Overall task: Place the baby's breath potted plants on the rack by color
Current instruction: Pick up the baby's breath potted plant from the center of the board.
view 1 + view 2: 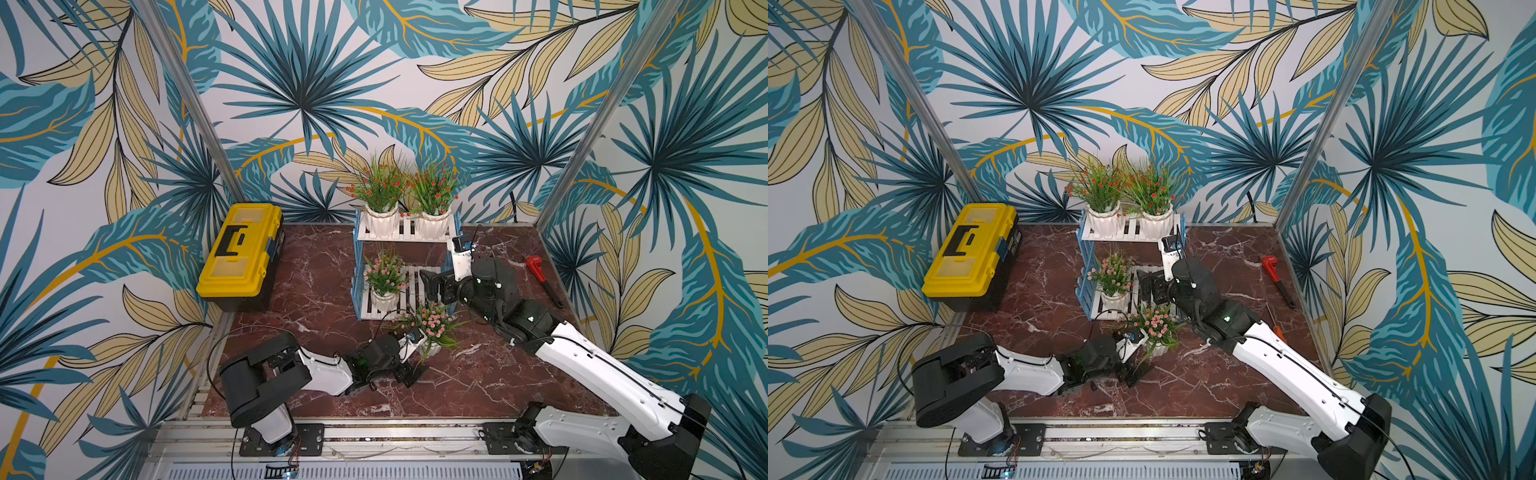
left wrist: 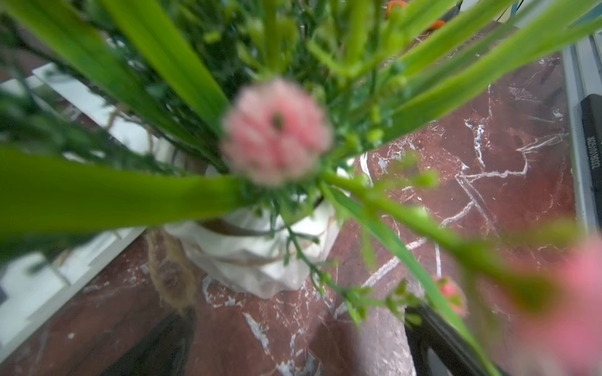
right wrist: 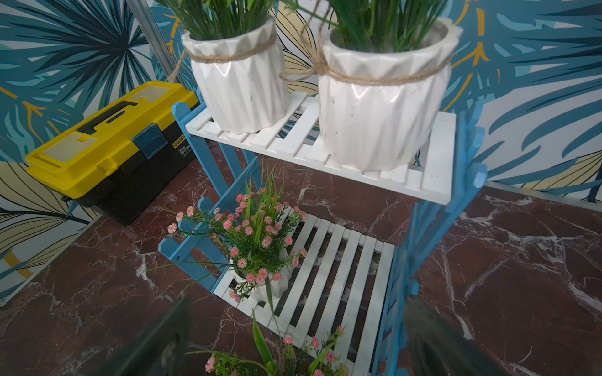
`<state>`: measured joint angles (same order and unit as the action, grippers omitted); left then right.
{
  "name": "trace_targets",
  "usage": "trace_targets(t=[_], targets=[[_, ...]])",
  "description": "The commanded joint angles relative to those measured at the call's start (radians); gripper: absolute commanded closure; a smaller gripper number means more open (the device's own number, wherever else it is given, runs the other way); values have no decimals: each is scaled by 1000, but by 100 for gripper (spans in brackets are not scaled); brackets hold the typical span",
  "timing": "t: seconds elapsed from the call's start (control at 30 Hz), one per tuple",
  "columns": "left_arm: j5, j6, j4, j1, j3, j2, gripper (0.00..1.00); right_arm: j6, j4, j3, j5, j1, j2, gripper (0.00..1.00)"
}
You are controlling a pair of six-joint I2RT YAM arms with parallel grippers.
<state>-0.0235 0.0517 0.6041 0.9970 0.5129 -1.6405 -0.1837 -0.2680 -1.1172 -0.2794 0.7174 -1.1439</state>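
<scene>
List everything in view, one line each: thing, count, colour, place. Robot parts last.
Table: one, dark red marble, underneath everything.
Rack: one, white slats, blue sides, back centre.
Red-flowered plants: two, white pots, rack's upper shelf.
Pink-flowered plant: one, white pot, rack's lower shelf.
Second pink-flowered plant: one, white pot, on the table before the rack.
Toolbox: one, yellow and black, left of rack.
Wrench: one, red and black, right of rack.
Orange-handled tool: one, thin, beside right arm.
Left gripper: one, black fingers open, at the table plant.
Right gripper: one, black fingers open, by lower shelf.
</scene>
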Motion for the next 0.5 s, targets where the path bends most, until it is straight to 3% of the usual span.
trace_targets(t=[0.0, 0.47], targets=[[-76, -40, 42, -42, 47, -38, 1, -19, -1, -36, 12, 6, -19, 1], [-105, -114, 42, -58, 136, -146, 1, -16, -16, -35, -10, 8, -27, 0]])
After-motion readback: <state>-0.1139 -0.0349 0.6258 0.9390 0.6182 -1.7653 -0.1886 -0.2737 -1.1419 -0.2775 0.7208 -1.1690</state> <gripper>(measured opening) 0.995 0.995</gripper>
